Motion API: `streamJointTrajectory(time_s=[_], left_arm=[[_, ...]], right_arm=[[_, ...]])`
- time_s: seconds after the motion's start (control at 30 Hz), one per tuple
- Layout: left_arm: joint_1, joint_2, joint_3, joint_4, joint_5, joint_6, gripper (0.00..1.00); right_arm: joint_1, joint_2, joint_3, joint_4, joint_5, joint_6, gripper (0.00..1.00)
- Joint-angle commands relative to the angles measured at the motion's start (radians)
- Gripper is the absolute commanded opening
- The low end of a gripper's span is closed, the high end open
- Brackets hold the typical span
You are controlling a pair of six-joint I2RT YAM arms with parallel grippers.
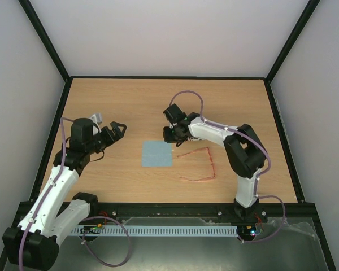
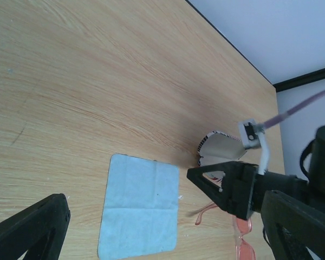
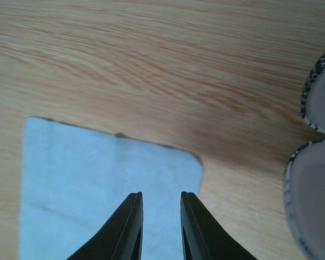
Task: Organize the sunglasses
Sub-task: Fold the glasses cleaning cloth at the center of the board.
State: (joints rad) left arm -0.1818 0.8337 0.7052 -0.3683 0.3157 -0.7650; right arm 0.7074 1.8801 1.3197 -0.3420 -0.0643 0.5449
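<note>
On pale wooden table (image 1: 101,101), beside light blue square cloth (image 1: 157,153): thin reddish-orange wire sunglasses (image 1: 211,164) (untouched). Right gripper (image 3: 161,197) narrowly parted over cloth, empty; left gripper (image 1: 114,131) spread wide. Advisable: pinch cloth's edge low.

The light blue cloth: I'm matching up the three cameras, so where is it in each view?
Top external: light blue cloth mid-table, left of the sunglasses.
Left wrist: cloth at bottom centre.
Right wrist: cloth at lower left, beneath the right end effector.
Shared landmark: that end effector, by one corner of the cloth.
</note>
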Motion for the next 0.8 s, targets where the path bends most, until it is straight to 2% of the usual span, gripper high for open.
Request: streamJointTrajectory(time_s=[0.0, 0.27, 0.77], left_arm=[[0.008, -0.013, -0.015, -0.002, 0.033, 0.022, 1.0], [0.012, -0.005, -0.014, 0.007, 0.043, 0.025, 0.99], [0.012, -0.005, -0.023, 0.014, 0.052, 0.024, 0.99]], right_arm=[[0.001, 0.059, 0.048, -0.069, 0.079, 0.004, 0.22], [0.001, 0.128, 0.096, -0.09, 0.116, -0.009, 0.24], [0.003, 0.176, 0.086, -0.072, 0.129, -0.01, 0.24]])
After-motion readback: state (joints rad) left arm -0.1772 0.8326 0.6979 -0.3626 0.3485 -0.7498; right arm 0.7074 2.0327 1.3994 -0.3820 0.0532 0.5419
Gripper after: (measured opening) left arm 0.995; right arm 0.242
